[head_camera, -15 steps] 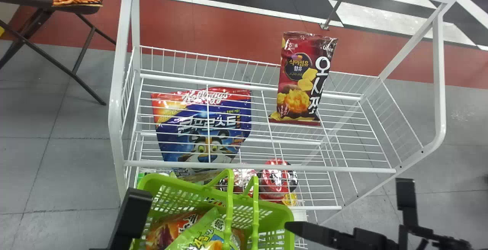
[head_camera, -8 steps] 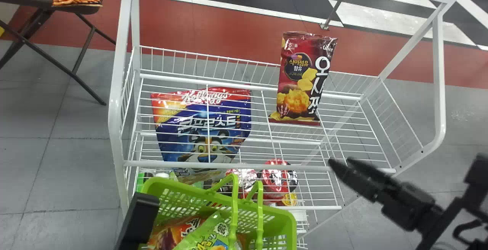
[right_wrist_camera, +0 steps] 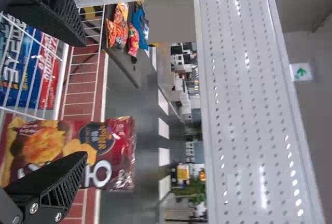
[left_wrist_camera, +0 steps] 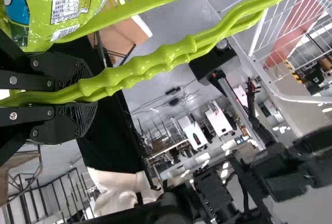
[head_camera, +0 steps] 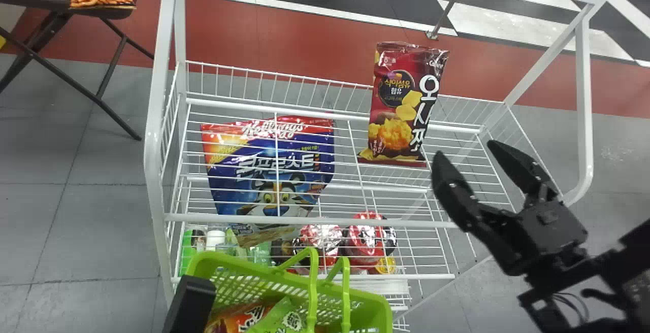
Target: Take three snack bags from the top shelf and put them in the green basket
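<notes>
In the head view, we see the red snack bag (head_camera: 398, 104) upright on the top shelf (head_camera: 325, 221), our right gripper (head_camera: 466, 149) near it with jaws spread. Our left gripper (head_camera: 192, 297) is beside the green basket (head_camera: 244, 270), which holds bags (head_camera: 282, 318).

In the left wrist view, our left gripper (left_wrist_camera: 92, 92) has its jaws clamped on the handles (left_wrist_camera: 155, 60).

In the right wrist view, one open jaw partly covers the red snack bag.

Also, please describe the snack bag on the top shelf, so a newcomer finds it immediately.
On the white wire rack, the top shelf holds a tall dark-red plastic bag picturing yellow chips. Unlike the wide blue bag at left, it is not behind wires.
</notes>
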`<state>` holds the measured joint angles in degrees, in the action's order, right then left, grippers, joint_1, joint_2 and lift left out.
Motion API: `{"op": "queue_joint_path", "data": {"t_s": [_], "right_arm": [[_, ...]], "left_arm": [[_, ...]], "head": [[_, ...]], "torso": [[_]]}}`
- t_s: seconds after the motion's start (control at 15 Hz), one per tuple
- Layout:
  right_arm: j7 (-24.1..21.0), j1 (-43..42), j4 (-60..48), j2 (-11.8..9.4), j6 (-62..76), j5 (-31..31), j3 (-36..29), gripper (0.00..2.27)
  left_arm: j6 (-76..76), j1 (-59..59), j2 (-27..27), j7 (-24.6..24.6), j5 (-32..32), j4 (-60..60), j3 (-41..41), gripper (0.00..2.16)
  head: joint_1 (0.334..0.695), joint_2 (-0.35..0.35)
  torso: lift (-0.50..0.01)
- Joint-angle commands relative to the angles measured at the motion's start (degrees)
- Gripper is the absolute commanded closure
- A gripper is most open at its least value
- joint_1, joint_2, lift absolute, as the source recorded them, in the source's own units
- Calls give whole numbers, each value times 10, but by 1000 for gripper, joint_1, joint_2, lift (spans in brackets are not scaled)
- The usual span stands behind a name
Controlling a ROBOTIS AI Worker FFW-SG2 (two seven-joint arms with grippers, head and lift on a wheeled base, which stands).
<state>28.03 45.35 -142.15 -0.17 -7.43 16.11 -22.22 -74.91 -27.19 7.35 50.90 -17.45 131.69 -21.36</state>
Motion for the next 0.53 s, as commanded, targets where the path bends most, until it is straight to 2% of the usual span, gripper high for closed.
{"op": "queue_joint_path", "data": {"t_s": [0.0, 0.2, 0.47], "right_arm": [[-18, 13, 23, 2, 64, -36, 62, 66], [-59, 14, 57, 2, 101, -60, 111, 66], [-77, 8, 78, -4, 113, -65, 130, 66]], "left_arm": [[2, -15, 0, -3, 1, 1, 3, 1052], [39, -46, -1, -6, 1, 1, 17, 1055], [60, -75, -1, -14, 1, 11, 34, 1055]], "head": [[695, -350], [695, -350], [695, -350]], "torso": [[-29], [-29], [-29]]}}
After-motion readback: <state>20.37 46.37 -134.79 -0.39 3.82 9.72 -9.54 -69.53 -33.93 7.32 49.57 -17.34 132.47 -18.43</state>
